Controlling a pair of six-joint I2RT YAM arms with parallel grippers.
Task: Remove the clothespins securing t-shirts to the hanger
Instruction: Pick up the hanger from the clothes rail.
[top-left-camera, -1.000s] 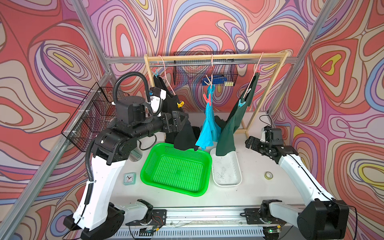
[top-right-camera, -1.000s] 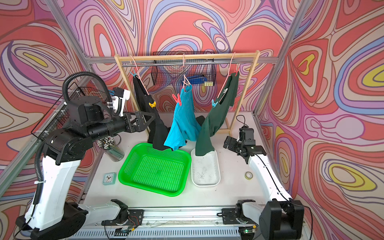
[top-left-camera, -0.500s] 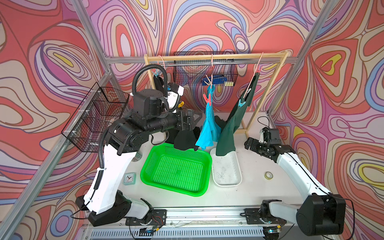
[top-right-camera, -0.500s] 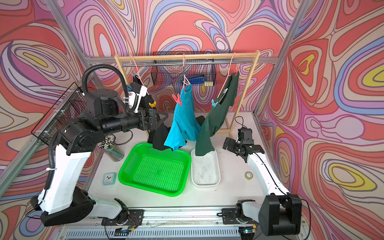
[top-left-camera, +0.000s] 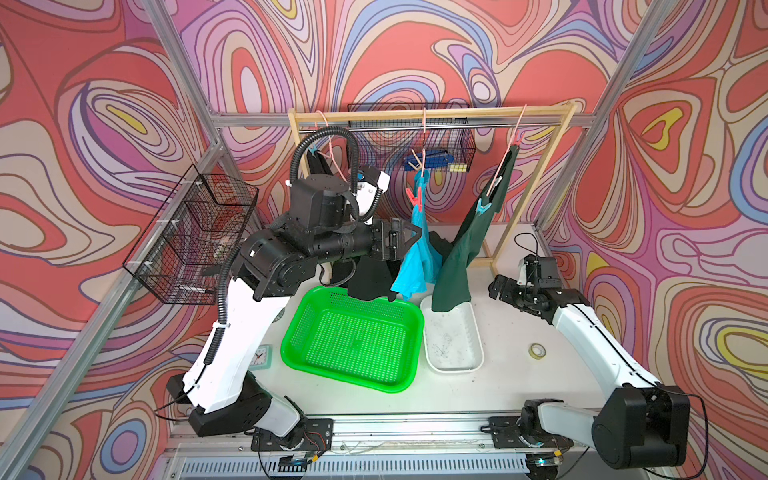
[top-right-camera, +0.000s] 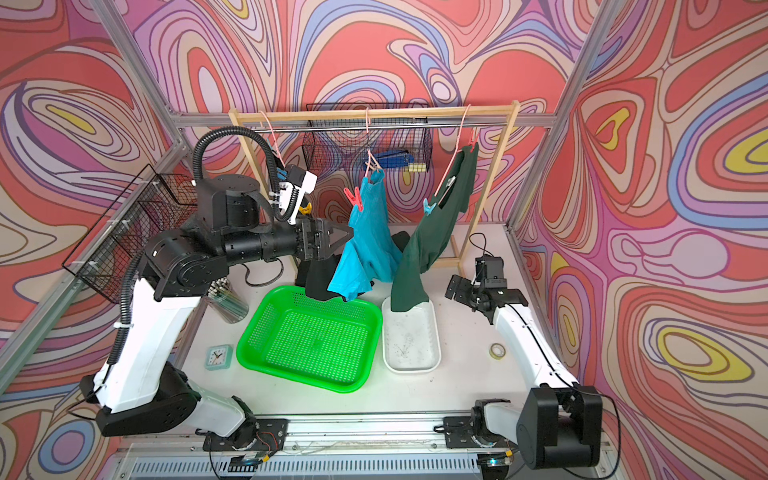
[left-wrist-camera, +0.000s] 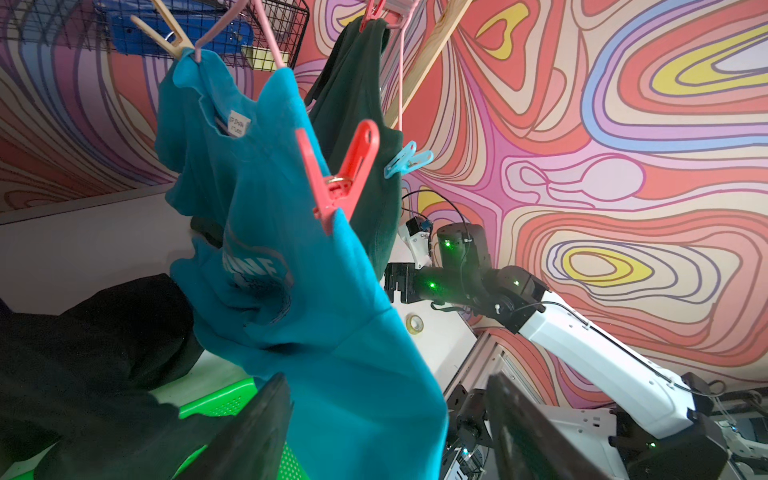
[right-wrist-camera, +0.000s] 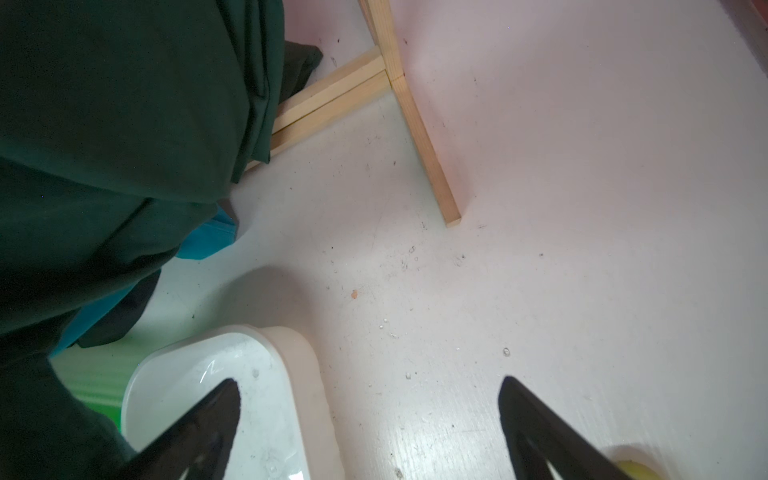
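Three t-shirts hang on pink hangers from a wooden rack (top-left-camera: 428, 113): black (top-left-camera: 370, 278), turquoise (top-left-camera: 419, 257) and dark green (top-left-camera: 465, 249). A red-pink clothespin (left-wrist-camera: 340, 183) pinches the turquoise shoulder and a beige one (left-wrist-camera: 162, 33) its upper end. The green shirt carries a light blue clothespin (left-wrist-camera: 407, 160) and a red one (top-left-camera: 517, 135). A yellow clothespin (top-right-camera: 306, 208) shows on the black shirt. My left gripper (left-wrist-camera: 386, 415) is open, with turquoise cloth hanging between its fingers, below the red-pink pin. My right gripper (right-wrist-camera: 370, 399) is open and empty, low over the table by the green shirt's hem.
A green basket (top-left-camera: 353, 340) and a white tray (top-left-camera: 453, 340) sit under the shirts. A tape roll (top-left-camera: 537, 351) lies at the right, a small clock (top-left-camera: 261, 356) at the left. Wire baskets hang on the left frame (top-left-camera: 191, 241) and behind the rack (top-left-camera: 411, 133).
My left arm has swung right from the black shirt to the turquoise one, and its jaws have narrowed somewhat. The right arm has barely moved.
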